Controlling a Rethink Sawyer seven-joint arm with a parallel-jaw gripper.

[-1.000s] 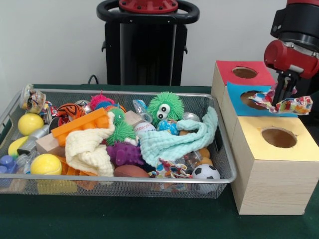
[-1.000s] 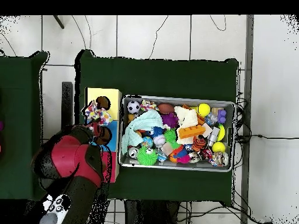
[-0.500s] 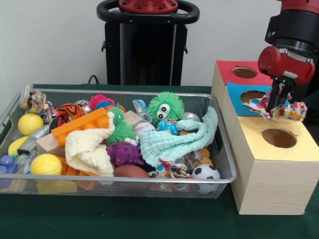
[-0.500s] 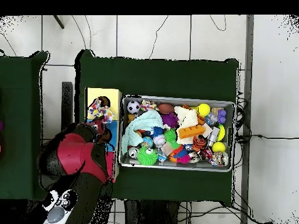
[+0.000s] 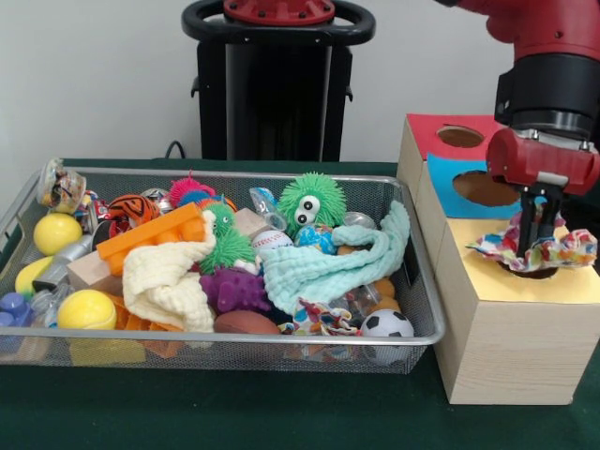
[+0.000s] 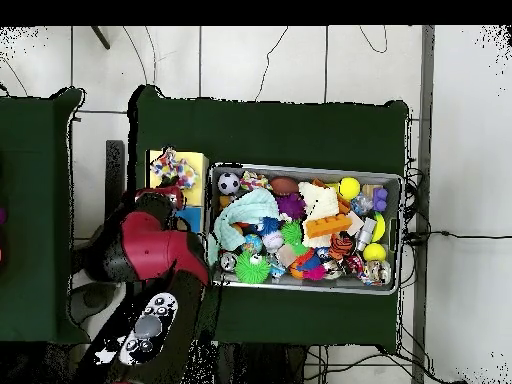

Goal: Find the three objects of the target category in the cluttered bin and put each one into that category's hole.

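The gripper [image 5: 531, 246] is pinching a colourful spotted cloth [image 5: 544, 249] at its middle over the yellow box's hole [image 5: 531, 271]; light and floppy, its edges are draping wide.

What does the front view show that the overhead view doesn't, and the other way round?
Front only: the gripper shut on the printed cloth, pressing it at the yellow box; the red box and blue box holes open.
Overhead only: the arm covers the red and blue boxes; pale floor surrounds the green table.
Both: the cloth over the yellow box, and the bin full of toys, another printed cloth near the soccer ball.
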